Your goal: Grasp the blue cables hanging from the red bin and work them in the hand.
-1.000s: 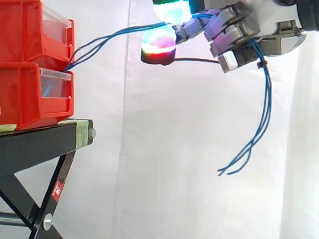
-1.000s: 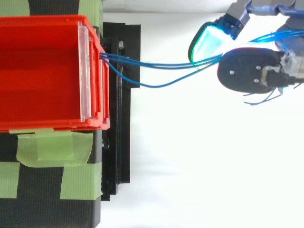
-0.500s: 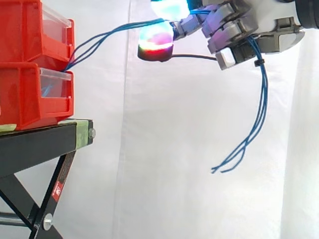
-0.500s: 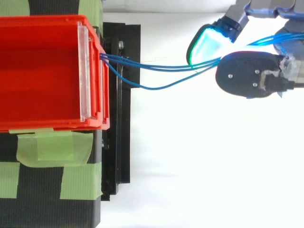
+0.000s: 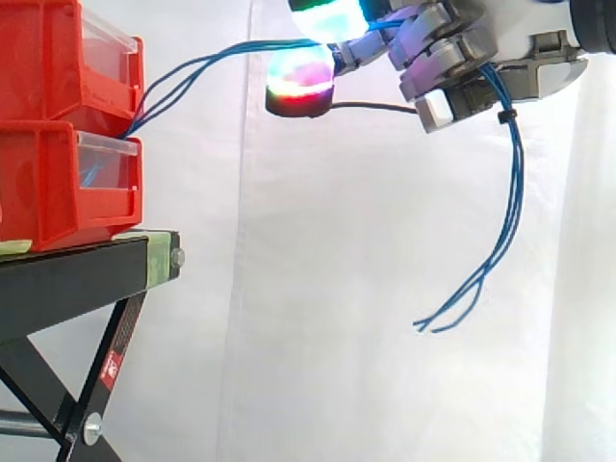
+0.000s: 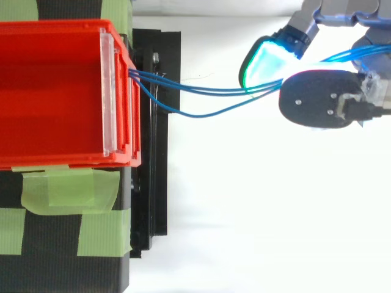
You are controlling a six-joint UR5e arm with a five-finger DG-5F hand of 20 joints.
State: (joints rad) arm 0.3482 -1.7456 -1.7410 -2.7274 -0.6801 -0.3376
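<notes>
1. Upper right of the side view: the hand (image 5: pixel 481 53) grips the blue cables (image 5: pixel 197 69). Its fingers curl round the strands, and two glowing fingertips (image 5: pixel 303 79) pinch them from above and below.
2. The cables leave the front of the stacked red bins (image 5: pixel 58 183) at the left of the frame, where the upper bin meets the lower. They climb in a shallow arc across the white curtain (image 5: pixel 337 308) to the hand, well clear of the black stand (image 5: pixel 77 274).
3. From above, the strands (image 6: pixel 201 91) fan slightly between the bin front (image 6: pixel 119 91) and a green-lit pad (image 6: pixel 266 58). One strand sags lower than the rest.
4. Past the grip, the loose ends (image 5: pixel 510 221) dangle below the hand at the right of the side view, held together by a small black tie (image 5: pixel 502 117).
5. The grasp looks complete, and the step in hand appears to be working the cables between the fingers.
6. The next move likely calls for small finger shifts that roll or slide the strands without letting go. Some slack should stay in the span so the bins are not tugged on their stand.
</notes>
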